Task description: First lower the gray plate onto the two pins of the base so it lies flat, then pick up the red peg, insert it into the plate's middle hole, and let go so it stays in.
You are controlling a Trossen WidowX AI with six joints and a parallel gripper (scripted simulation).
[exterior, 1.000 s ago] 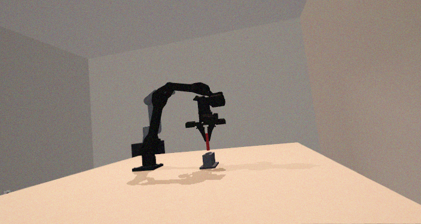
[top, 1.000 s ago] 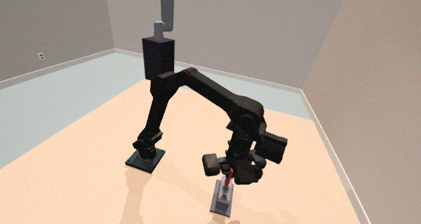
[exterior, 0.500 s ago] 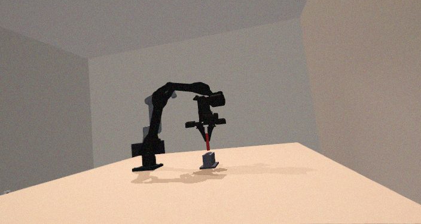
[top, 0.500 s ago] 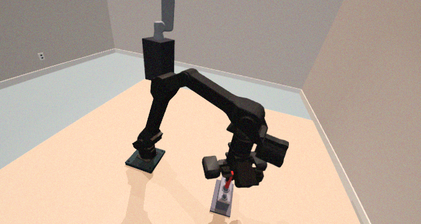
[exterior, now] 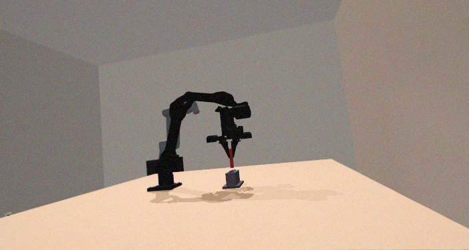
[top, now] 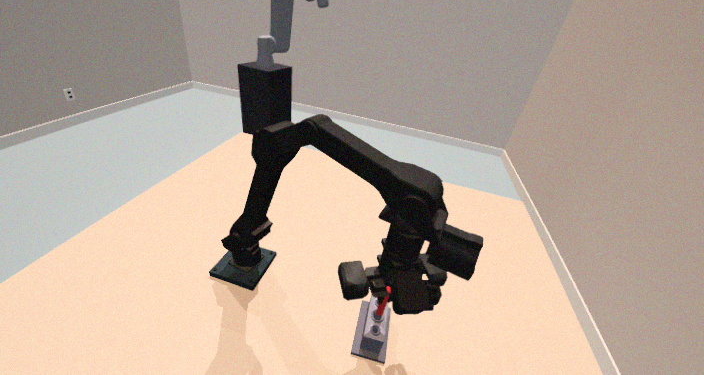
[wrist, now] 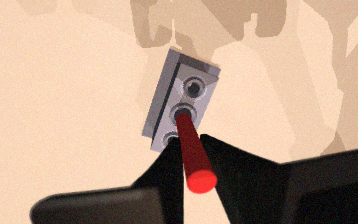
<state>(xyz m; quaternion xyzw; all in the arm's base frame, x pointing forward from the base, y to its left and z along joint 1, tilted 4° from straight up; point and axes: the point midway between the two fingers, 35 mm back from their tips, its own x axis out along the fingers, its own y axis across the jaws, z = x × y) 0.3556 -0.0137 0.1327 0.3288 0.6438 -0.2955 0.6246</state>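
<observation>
My gripper (top: 387, 294) (exterior: 231, 157) (wrist: 189, 141) is shut on the red peg (top: 382, 305) (exterior: 231, 163) (wrist: 194, 150), gripping its upper part. The peg points down, slightly tilted in the exterior view. Its lower end is just above the gray plate (top: 375, 338) (exterior: 232, 178) (wrist: 208, 83), with a small gap in the exterior view. In the wrist view its tip overlaps the middle hole. The plate looks flat on the gray base (top: 357, 342) (exterior: 238, 184) (wrist: 158, 100). The third hole is partly hidden by a finger, and the pins cannot be made out clearly.
The arm's own dark mounting plate (top: 250, 277) (exterior: 160, 188) stands to the left of the base. A black box (top: 265, 99) with a gray arm (top: 281, 21) on it stands behind. Arm shadows fall across the tan table top (top: 165, 309) (exterior: 133, 226) (wrist: 55, 110).
</observation>
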